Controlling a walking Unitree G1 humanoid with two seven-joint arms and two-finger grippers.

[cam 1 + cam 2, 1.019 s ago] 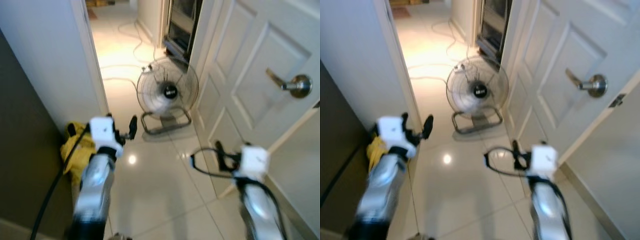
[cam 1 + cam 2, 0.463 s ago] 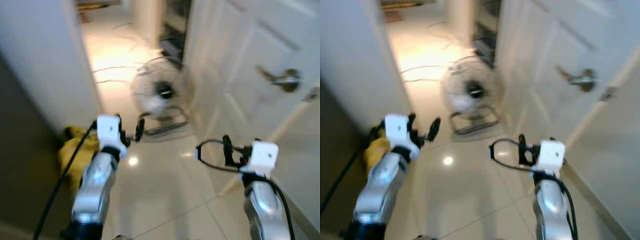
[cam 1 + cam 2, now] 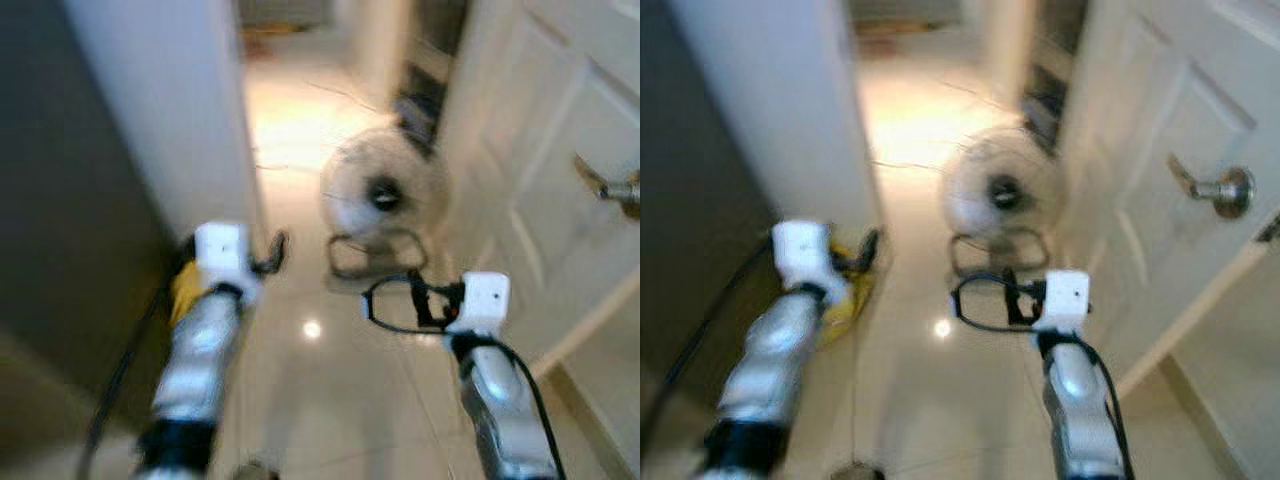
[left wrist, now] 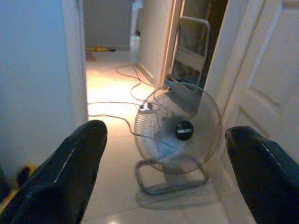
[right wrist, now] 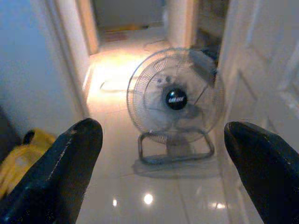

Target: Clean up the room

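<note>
Head views blurred; wrist views sharp.

Doorway scene. White panelled door stands open on the right, lever handle on its face. White wall end on the left, dark panel beside it. Glossy pale tiled floor runs through the opening into a lit hallway beyond.

Floor fan sits on the tiles in the doorway, near the open door: round wire cage, dark hub, tilted back on a tubular metal stand. A thin dark cord trails across the hall floor behind it.

Yellow cloth, crumpled, lies on the floor at the foot of the white wall, well left of the fan. Nothing touches it. Left arm partly covers it in the head views.

Both silver arms are raised and stretched forward, roughly level, elbows low, wrists pointing at the fan.
- Left gripper: held in the air over the floor, near the wall end. Fingers spread wide apart, nothing between them.
- Right gripper: held in the air over the floor ahead of the door edge. Fingers also spread wide, holding nothing. A black cable loops out beside its wrist.

Fan shows centred between each gripper's fingers, well ahead of both.
</note>
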